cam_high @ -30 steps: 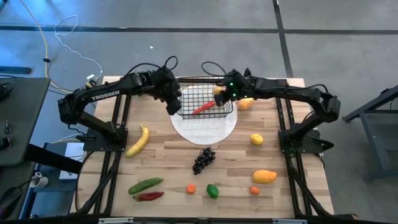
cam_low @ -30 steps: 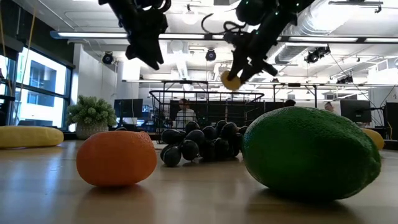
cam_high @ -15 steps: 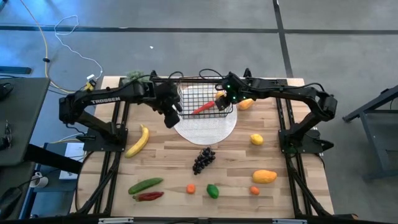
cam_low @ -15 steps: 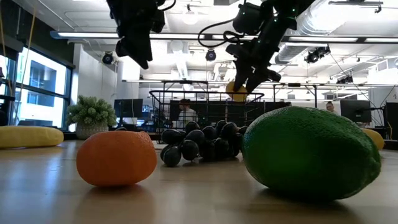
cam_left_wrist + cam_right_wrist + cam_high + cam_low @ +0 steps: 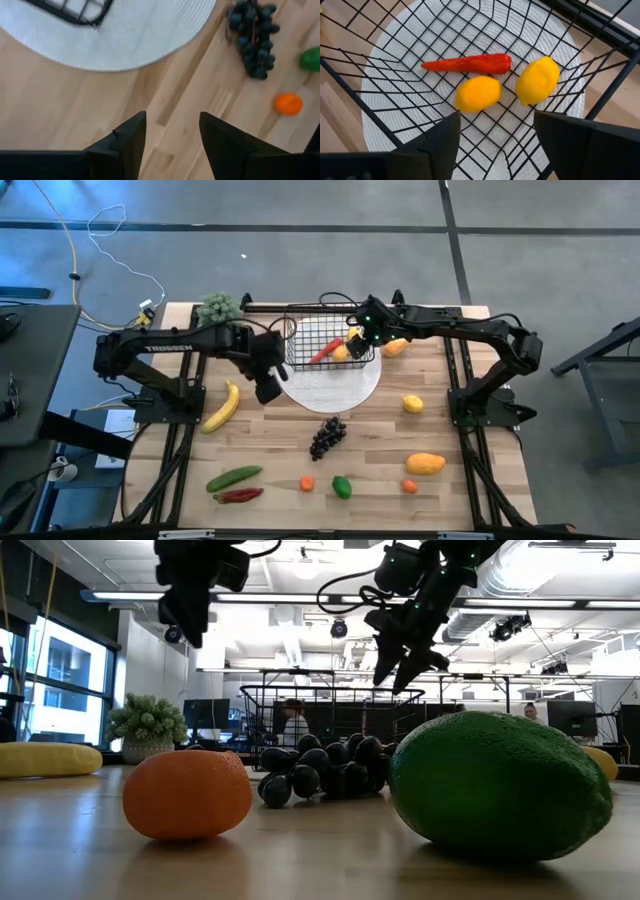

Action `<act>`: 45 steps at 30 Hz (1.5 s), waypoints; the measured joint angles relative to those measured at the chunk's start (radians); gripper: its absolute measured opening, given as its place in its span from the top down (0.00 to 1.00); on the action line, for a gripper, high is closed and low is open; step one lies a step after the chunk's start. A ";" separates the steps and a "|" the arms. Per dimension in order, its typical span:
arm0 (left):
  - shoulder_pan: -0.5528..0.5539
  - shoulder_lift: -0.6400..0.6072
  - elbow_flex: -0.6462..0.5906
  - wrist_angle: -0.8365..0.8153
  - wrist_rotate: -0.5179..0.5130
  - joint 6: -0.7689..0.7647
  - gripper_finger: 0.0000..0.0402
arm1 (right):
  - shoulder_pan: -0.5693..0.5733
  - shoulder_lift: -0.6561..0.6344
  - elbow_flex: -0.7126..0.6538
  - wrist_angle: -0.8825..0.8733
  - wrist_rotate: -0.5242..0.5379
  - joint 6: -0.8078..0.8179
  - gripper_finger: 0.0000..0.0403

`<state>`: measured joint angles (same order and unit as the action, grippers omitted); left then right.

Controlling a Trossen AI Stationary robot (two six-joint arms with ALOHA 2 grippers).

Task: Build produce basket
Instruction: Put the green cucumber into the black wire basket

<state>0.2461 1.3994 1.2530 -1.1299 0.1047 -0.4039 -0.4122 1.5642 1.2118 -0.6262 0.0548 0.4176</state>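
Observation:
The black wire basket (image 5: 325, 343) stands on a round white plate (image 5: 330, 385) at the table's far middle. In it lie a red chilli (image 5: 470, 63) and two lemons (image 5: 477, 94) (image 5: 537, 80). My right gripper (image 5: 495, 145) hangs open above the basket's right part (image 5: 357, 340), holding nothing. My left gripper (image 5: 172, 137) is open over bare wood (image 5: 268, 385) just left of the plate. Still on the table: banana (image 5: 222, 406), grape bunch (image 5: 327, 437), cucumber (image 5: 234, 477), another chilli (image 5: 238, 495), mango (image 5: 425, 464), a lemon (image 5: 412, 404).
A small orange (image 5: 307, 482), a green lime (image 5: 342, 487) and another small orange (image 5: 409, 486) lie near the front edge. An orange fruit (image 5: 396, 346) sits right of the basket under my right arm. A spiky leafy bunch (image 5: 220, 307) stands at the far left corner.
My right gripper has opened above the basket and let go of a yellow lemon, which has dropped in beside the chilli. My left gripper has swung from the basket's left side toward the table's near-left, tipping further downward; its fingers stay open.

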 joint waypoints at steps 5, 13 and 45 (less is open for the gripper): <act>-0.039 0.000 0.000 -0.076 0.038 -0.068 0.57 | 0.000 0.000 0.000 0.005 0.001 -0.016 0.42; -0.145 0.000 0.000 -0.251 0.048 -0.204 0.46 | 0.000 0.000 0.005 -0.013 0.001 -0.040 0.42; -0.807 0.012 -0.294 0.273 0.061 -0.770 0.38 | 0.157 -0.001 0.267 -0.354 -0.026 0.107 0.42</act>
<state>-0.5612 1.4117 0.9589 -0.8572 0.1660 -1.1742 -0.2549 1.5635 1.4788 -0.9803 0.0287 0.5244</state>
